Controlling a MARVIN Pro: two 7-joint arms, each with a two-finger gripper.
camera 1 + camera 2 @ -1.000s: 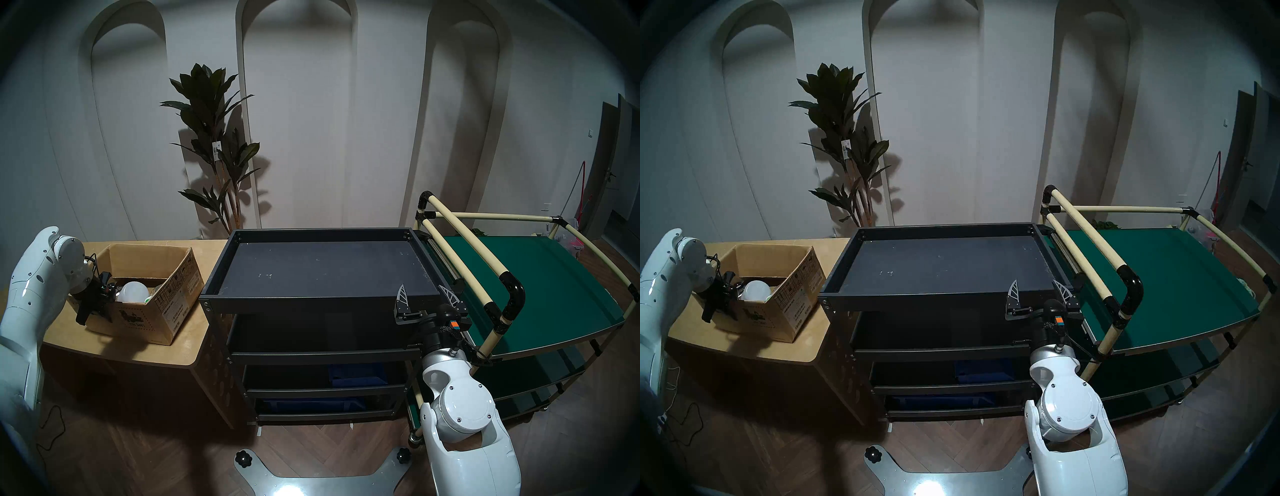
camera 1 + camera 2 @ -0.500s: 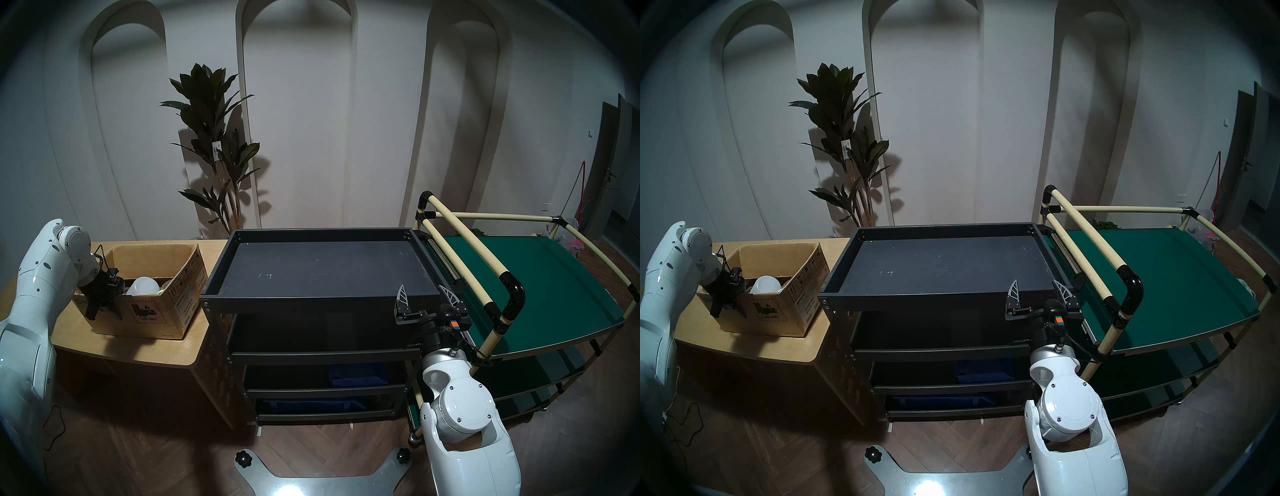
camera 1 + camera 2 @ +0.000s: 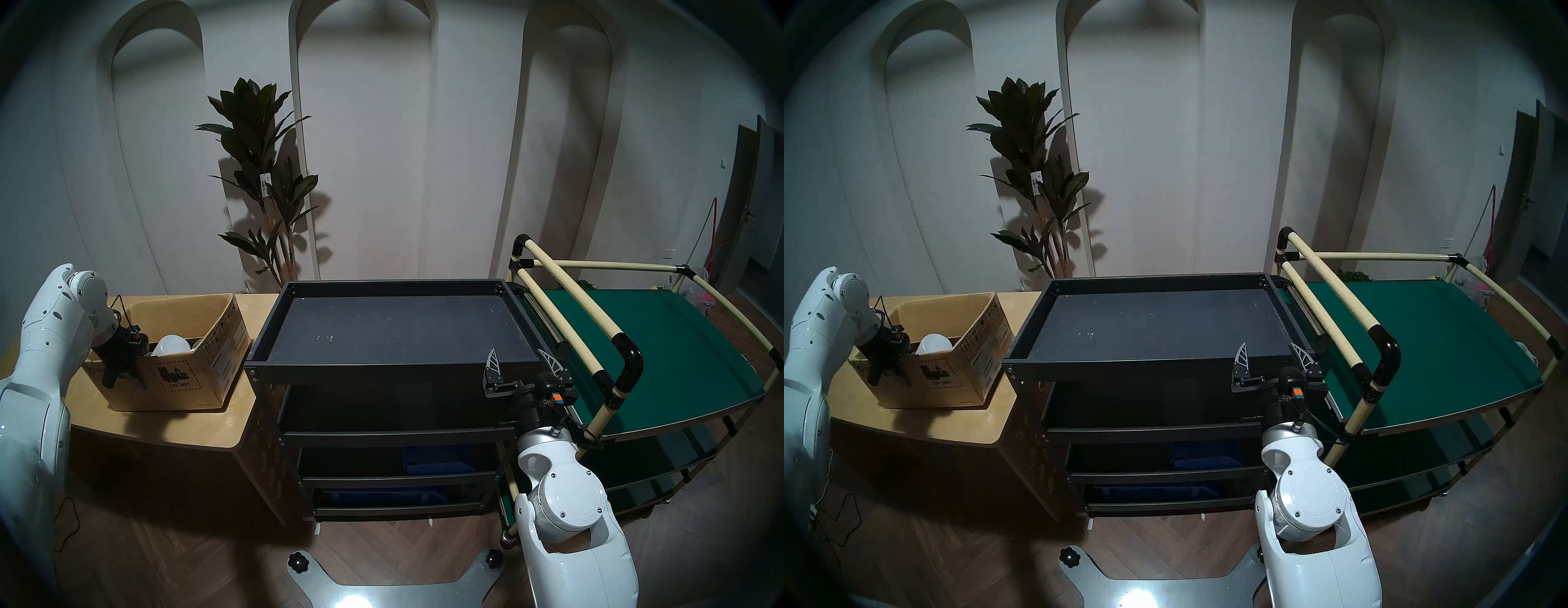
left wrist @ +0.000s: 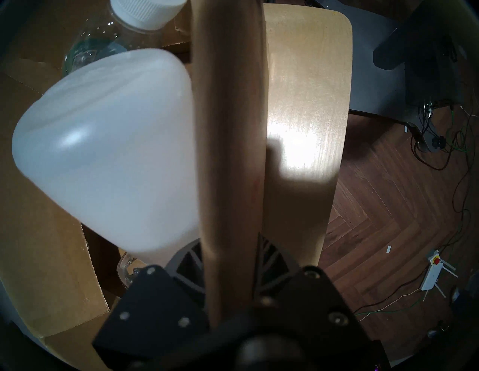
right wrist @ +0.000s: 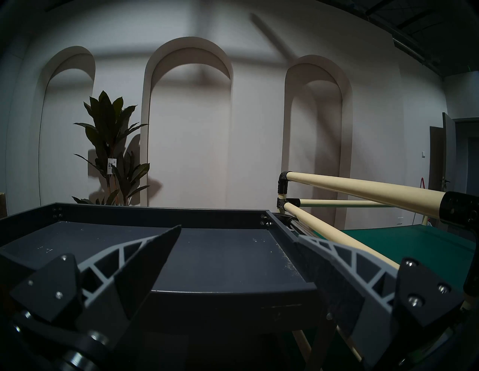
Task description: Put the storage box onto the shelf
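We've got the brown open-top cardboard carton [image 3: 178, 361] at the left of the head view, sitting on the light wooden counter [image 3: 237, 420] just beside the dark metal multi-tier cart [image 3: 394, 335]. Our left gripper [image 3: 123, 375] pinches its near wall, fingers [image 4: 189, 261] clamped either side, probably to lift it up. The right gripper [image 3: 522, 366] hangs spread wide, empty, by the cart's corner.

Head views high; wrist views close.
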